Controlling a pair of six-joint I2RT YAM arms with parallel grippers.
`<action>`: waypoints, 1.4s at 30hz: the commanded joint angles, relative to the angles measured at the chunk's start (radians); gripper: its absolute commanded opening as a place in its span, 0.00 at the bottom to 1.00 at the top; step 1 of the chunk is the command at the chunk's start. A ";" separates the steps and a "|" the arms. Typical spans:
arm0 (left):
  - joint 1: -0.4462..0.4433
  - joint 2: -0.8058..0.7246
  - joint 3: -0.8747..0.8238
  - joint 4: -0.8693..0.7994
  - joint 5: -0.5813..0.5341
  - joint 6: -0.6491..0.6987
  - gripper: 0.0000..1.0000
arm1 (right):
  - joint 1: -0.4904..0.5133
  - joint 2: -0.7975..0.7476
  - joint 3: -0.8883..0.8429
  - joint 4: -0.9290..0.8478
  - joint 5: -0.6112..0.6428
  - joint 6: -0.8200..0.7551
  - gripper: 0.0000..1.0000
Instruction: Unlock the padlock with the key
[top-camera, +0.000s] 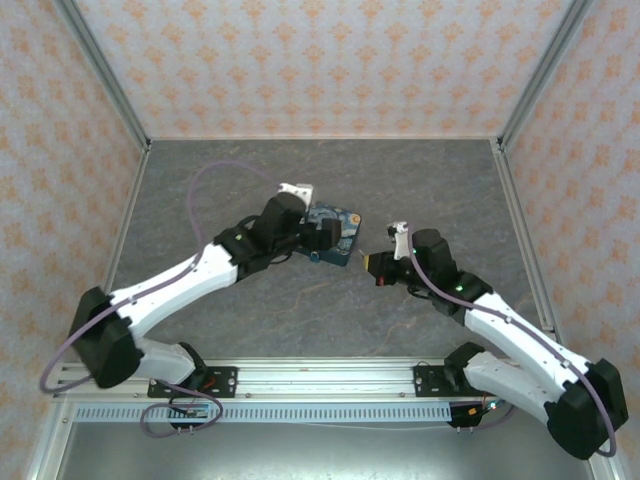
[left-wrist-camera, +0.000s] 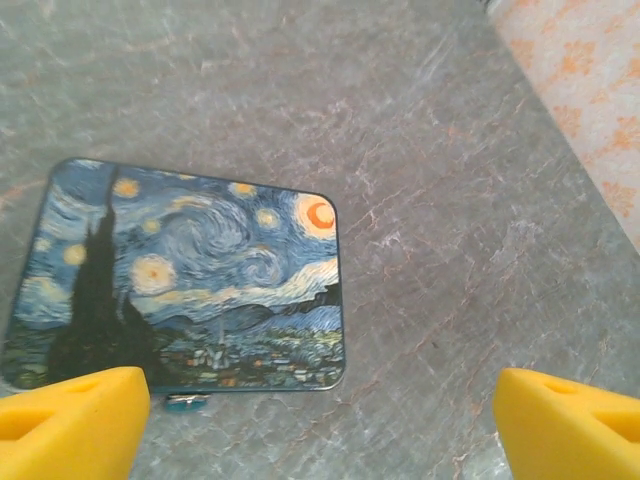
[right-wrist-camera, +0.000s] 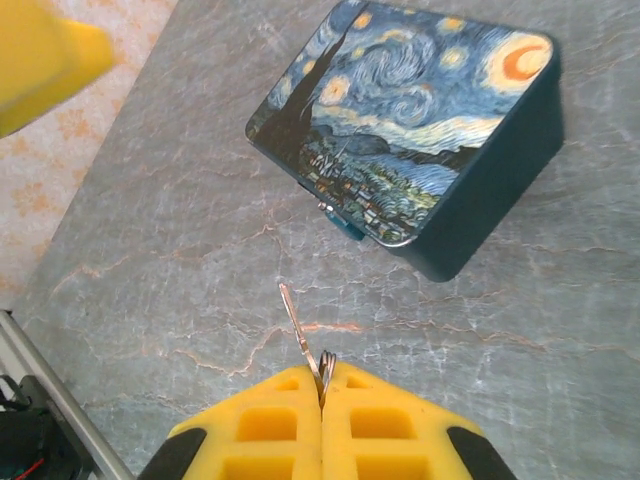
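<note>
The padlock (left-wrist-camera: 185, 402) is a tiny teal body hanging at the front edge of the blue swirl-print box (left-wrist-camera: 190, 275); in the right wrist view the padlock (right-wrist-camera: 345, 226) peeks out under the box's (right-wrist-camera: 410, 120) lid rim. My left gripper (left-wrist-camera: 320, 435) is open, its yellow fingers (left-wrist-camera: 70, 425) spread wide high above the box. My right gripper (right-wrist-camera: 322, 385) is shut on the key (right-wrist-camera: 298, 322), whose thin silvery blade sticks out toward the box, with its ring pinched between the pads. From above, the right gripper (top-camera: 372, 263) hovers right of the box (top-camera: 338, 230).
The grey marbled table (top-camera: 330, 320) runs between patterned walls (top-camera: 320, 60). An aluminium rail (top-camera: 320, 380) lies along the near edge by the arm bases. The left arm's yellow finger (right-wrist-camera: 40, 60) shows at the upper left of the right wrist view.
</note>
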 joint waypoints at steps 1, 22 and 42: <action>0.001 -0.098 -0.146 0.141 -0.044 0.069 0.89 | 0.004 0.074 0.037 0.096 -0.075 0.011 0.00; 0.049 -0.075 -0.571 0.636 0.081 0.069 1.00 | -0.051 0.655 0.316 0.346 -0.136 0.069 0.00; 0.181 0.235 -0.526 0.850 0.317 0.099 0.88 | -0.054 0.790 0.327 0.267 -0.104 0.069 0.00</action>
